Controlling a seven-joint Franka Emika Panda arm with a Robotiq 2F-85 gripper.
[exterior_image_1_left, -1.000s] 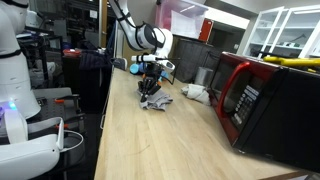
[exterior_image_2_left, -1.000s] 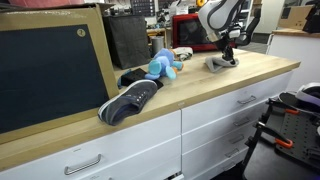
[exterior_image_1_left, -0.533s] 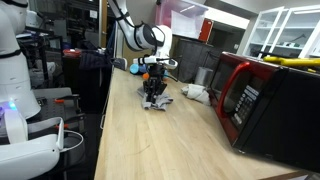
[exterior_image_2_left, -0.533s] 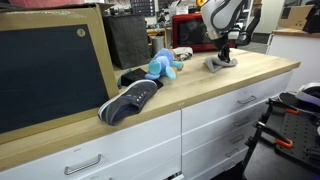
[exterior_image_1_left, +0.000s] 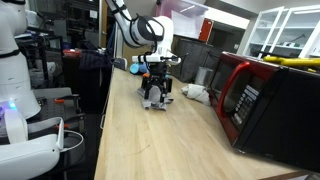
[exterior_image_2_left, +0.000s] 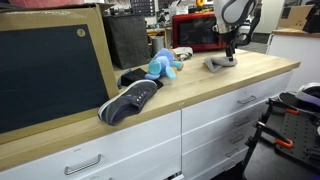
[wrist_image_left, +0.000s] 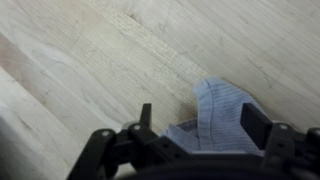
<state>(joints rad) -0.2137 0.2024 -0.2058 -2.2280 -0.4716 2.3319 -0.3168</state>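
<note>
In an exterior view a long wooden surface (exterior_image_2_left: 200, 90) runs over white drawers (exterior_image_2_left: 215, 125). Near its far end the pincer (exterior_image_2_left: 230, 54) hangs from the arm (exterior_image_2_left: 236, 12) right over a crumpled grey cloth (exterior_image_2_left: 219, 65), too small here to tell whether it is clamped on the fabric. A blue plush toy (exterior_image_2_left: 163, 66) lies in front of a red microwave (exterior_image_2_left: 195, 32), a dark shoe (exterior_image_2_left: 130, 101) sits nearer the camera at the front edge, and a large box with a black panel on its side stands at the left.
</note>
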